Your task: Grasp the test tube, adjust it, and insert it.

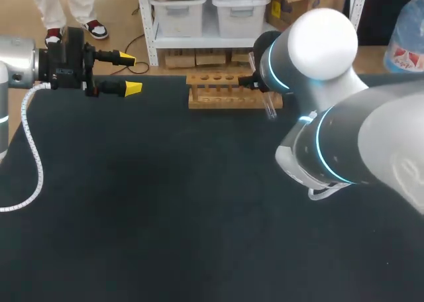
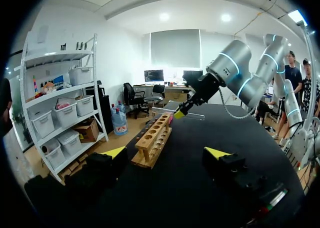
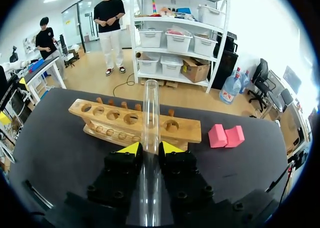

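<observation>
A clear test tube lies lengthwise between the yellow-tipped fingers of my right gripper, which is shut on it. The tube's open end points out over the wooden rack, above its row of holes. In the head view the tube slants over the rack's right part, and my right arm hides the gripper. My left gripper hovers open and empty at the table's far left, well away from the rack. From the left wrist, the left gripper faces the rack and the held tube.
A pink block lies on the black tabletop beside the rack's right end. My right arm's bulky joints overhang the table's right half. The white cable of my left arm trails along the left edge.
</observation>
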Controlling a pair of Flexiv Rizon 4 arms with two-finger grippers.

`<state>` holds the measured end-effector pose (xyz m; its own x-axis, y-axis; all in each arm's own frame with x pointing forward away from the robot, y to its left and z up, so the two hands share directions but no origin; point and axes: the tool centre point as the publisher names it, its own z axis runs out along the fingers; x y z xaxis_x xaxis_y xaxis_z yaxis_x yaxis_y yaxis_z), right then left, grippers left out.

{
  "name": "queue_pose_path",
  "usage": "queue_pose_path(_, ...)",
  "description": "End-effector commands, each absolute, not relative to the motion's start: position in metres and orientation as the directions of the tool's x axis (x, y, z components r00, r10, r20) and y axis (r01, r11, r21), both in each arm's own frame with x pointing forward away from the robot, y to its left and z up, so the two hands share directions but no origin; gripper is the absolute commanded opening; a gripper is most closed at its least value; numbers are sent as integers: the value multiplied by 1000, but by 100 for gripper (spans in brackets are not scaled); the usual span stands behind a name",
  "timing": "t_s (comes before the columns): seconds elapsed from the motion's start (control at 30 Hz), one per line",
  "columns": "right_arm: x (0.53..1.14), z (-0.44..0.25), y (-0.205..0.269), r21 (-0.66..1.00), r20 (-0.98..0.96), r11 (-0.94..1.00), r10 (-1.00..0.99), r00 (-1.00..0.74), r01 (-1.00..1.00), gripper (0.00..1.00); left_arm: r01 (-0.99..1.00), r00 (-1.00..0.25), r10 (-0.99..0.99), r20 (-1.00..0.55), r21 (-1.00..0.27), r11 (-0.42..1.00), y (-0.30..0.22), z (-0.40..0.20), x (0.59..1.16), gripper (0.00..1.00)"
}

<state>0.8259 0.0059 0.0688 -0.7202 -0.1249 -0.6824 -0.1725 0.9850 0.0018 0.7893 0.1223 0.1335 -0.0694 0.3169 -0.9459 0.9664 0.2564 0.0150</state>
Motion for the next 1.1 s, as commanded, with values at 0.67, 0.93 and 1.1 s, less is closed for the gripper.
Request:
queue_pose_path(0.67, 830, 54, 16, 17, -639, 984, -128, -759, -179, 0, 966, -65, 314, -947, 19, 260, 122, 133, 788, 100)
queue_pose_path(0.93, 827, 50, 20, 22, -628, 983, -127, -768, -181, 0, 966, -65, 314, -947, 19, 260, 122, 133, 788, 100)
queue_pose_path(1.1, 827, 48, 21, 25, -624, 983, -126, -771, -181, 0, 966, -65, 314, -947, 19, 260, 122, 133, 788, 100)
